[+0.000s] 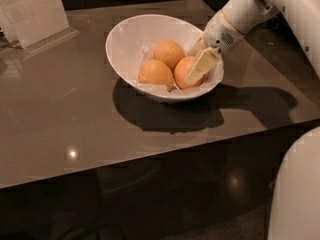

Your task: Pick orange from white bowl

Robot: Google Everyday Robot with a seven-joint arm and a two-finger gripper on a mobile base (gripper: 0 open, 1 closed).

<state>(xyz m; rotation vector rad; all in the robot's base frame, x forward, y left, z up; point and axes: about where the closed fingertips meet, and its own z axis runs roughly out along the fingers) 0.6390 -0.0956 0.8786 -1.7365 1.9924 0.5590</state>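
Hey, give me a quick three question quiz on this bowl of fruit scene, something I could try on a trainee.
1. True or false: the hand is down inside the white bowl, at the orange on the bowl's right side.
2. How many fruits lie in the bowl?
3. Where is the clear sign holder? A) on the table, at its far left corner; B) inside the bowl; C) on the floor.
Key: 1 true; 2 three; 3 A.
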